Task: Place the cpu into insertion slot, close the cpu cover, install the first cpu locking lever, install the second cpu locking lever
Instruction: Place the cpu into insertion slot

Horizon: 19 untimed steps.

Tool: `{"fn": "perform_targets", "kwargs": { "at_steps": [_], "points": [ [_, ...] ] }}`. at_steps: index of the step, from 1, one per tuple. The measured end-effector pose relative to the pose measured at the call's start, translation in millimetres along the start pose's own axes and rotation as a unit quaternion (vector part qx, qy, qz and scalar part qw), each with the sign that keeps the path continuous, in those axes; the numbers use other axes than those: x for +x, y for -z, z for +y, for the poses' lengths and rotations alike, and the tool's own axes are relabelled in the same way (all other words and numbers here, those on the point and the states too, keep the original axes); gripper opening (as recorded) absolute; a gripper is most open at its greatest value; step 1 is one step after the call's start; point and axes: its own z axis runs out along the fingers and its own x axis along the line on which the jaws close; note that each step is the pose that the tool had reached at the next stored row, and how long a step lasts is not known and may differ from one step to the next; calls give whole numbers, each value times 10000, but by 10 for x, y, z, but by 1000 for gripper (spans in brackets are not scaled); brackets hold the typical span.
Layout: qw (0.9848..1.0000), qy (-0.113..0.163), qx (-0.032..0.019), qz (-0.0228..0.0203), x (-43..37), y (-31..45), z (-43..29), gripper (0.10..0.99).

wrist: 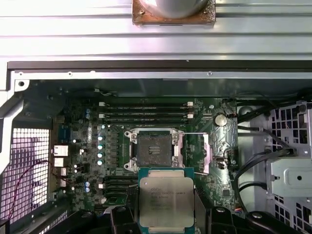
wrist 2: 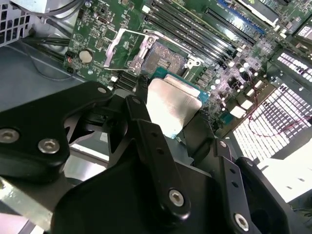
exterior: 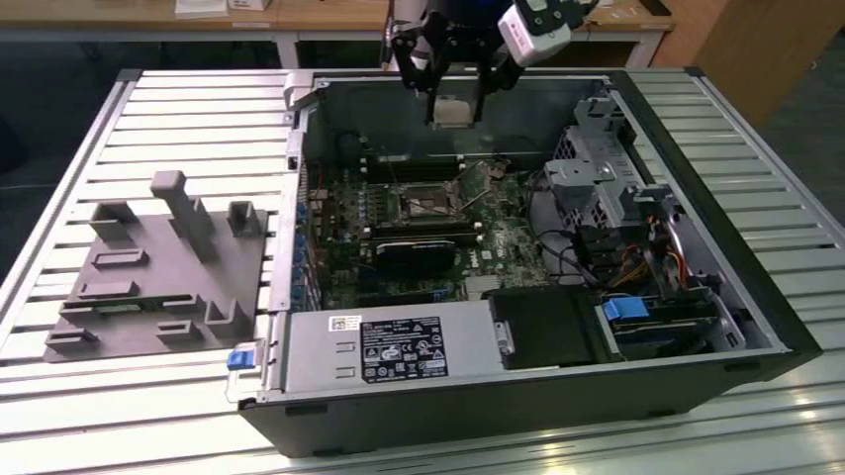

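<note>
The jaws of the gripper (exterior: 453, 97) pinch the cpu (exterior: 453, 112) by two of its sides and hold it flat, with its dull silver top facing the wrist cameras. The cpu is up in the air over the far part of the open computer case (exterior: 739, 327). It is well above the motherboard (exterior: 346, 213) and not yet in the insertion slot (exterior: 425, 205).

The slot's dark middle is bare, and the cpu cover (wrist 2: 121, 48) is flipped open to one side, so the way in looks free. To do this step well, I think the chip should line up square with the slot and come straight down. It should then settle in with no hard push (tiny pins bend easily, I would guess). A tilted chip would likely catch on the silver rim.

Things sit close around the slot. The long memory slots (wrist: 146, 109) lie just beside it on one side. A black block (exterior: 416, 252) lies on the other side in the exterior view. The open cover is right at the slot's edge, and the wide fingers could bump it. On the exterior view's right are cables (exterior: 581, 252) and a metal cage (exterior: 595, 183). A grey holder (exterior: 158, 267) rests on the table, right beside the case.
</note>
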Motion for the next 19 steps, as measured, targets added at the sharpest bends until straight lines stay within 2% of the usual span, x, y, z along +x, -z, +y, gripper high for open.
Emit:
{"fn": "perform_targets", "kwargs": {
  "at_steps": [13, 19],
  "points": [
    [10000, 0, 12, -4, 41, -216, -21, 537],
    [10000, 0, 32, -5, 50, -306, -29, 537]
  ]
}}
